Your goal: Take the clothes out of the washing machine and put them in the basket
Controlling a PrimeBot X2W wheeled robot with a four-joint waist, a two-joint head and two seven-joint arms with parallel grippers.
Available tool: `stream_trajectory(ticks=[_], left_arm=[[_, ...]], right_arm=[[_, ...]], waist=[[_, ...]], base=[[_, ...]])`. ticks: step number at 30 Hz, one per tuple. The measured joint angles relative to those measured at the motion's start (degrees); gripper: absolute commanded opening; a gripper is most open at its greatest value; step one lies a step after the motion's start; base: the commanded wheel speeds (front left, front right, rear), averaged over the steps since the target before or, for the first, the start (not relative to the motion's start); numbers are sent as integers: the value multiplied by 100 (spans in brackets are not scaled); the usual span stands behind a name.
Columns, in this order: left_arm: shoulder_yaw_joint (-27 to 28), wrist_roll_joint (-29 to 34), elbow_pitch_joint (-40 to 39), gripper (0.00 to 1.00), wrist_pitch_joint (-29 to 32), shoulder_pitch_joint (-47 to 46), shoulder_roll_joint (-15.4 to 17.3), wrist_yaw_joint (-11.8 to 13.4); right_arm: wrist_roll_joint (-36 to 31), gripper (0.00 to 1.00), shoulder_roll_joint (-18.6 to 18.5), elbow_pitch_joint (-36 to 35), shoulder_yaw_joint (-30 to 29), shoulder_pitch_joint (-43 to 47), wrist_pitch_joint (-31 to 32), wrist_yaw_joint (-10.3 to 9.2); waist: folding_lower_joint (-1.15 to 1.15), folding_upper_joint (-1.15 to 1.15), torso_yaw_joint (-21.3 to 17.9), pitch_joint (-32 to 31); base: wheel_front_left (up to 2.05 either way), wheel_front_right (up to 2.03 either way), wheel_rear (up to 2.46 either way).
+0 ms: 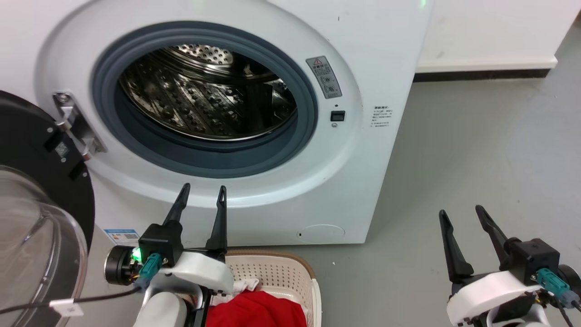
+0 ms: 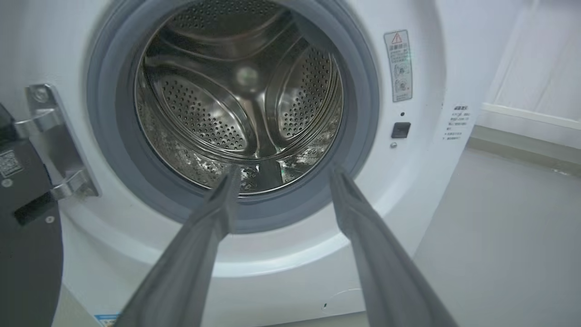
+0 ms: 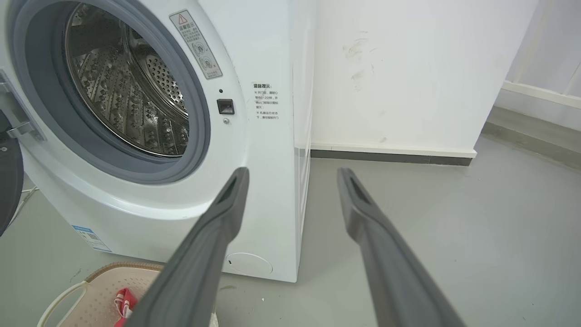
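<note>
Closest in, at the bottom of the head view, the basket is seen sitting on the floor right in front of the washing machine. The red clothes are piled in it, with a bit of white fabric tucked beside the red. In the right wrist view a red-and-white striped edge is picked out against the basket's perforated wall. The left end effector is held over the basket's left side, fingers spread wide with nothing gripped, tips pointed up at the machine's front just below the porthole. The right end effector is parked well off to the right over the floor, also spread wide and gripping nothing. Off to the left, the black-rimmed glass door is swung open on its metal hinge. A bit further back, the grey rubber ring is seen round the porthole, and the shiny perforated steel of the drum is shown behind it. A warning sticker is stuck just right of the ring. Farthest away, a white wall with a dark skirting strip is seen behind the machine
</note>
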Motion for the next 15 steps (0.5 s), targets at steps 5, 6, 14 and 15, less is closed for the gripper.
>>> stream_trajectory(ticks=[5, 6, 14, 15], left_arm=[[124, 229, -827, 100, 1, 397, 81, 80], [164, 231, -920, 100, 1, 478, 105, 110], [386, 225, -1157, 100, 93, 1028, 330, 304], [388, 220, -1168, 100, 133, 1070, 338, 319]], right_arm=[[-42, 100, -1, -45, -109, 158, 100, -1], [-68, 100, -1, -58, -122, 170, 105, -1], [-79, 100, -1, -137, -205, 258, 155, -1], [-81, 100, -1, -143, -209, 293, 155, -1]], waist=[[0, 0, 174, -215], [0, 0, 206, -246], [0, 0, 304, -416], [1, 0, 306, -427]], base=[[0, 0, 0], [0, 0, 0], [0, 0, 0], [0, 0, 0]])
